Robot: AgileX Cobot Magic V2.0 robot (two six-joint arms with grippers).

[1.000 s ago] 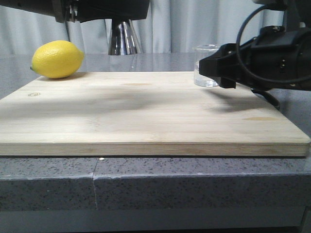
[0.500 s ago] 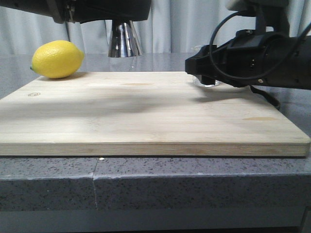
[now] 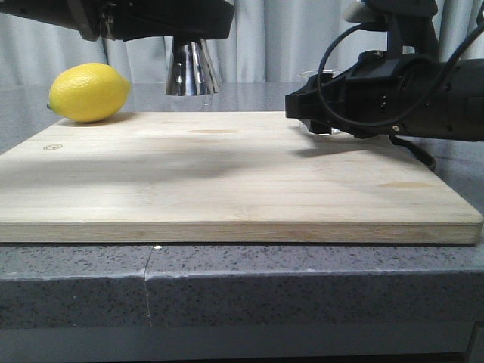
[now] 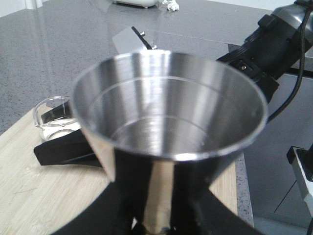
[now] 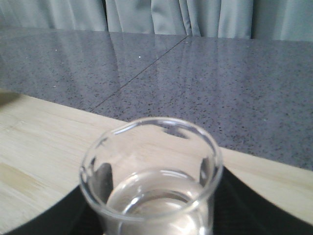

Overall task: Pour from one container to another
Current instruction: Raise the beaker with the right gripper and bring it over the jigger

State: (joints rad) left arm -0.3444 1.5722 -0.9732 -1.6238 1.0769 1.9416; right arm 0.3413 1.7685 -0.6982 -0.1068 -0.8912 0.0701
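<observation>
Counter edge: the grey speckled countertop point(image 3: 227, 280) fills the near foreground, bare in front of the board.
Board: the wooden cutting board point(image 3: 227, 181) lies flat on it; its near and middle parts carry nothing.
Right gripper: the right gripper point(image 3: 321, 113) reaches in low at the board's far right, its black fingers flanking the glass beaker point(image 5: 151, 181) on both sides; whether they already press the glass I cannot tell.
Beaker: stands upright on the board's far right corner, pouring lip visible, a little clear liquid in the bottom.
Left gripper: the left gripper point(image 4: 151, 215) is clamped on the waist of the steel jigger point(image 3: 192, 68).
Jigger: held upright, lifted above the board's far edge, upper cup open and apparently empty.
Lemon: the lemon point(image 3: 89, 92) rests at the far left corner, uninvolved.
Done: receiver picked up; source bracketed.
Left: likely firm grasp, lift, bring the beaker's lip over the jigger, tilt, pour.
</observation>
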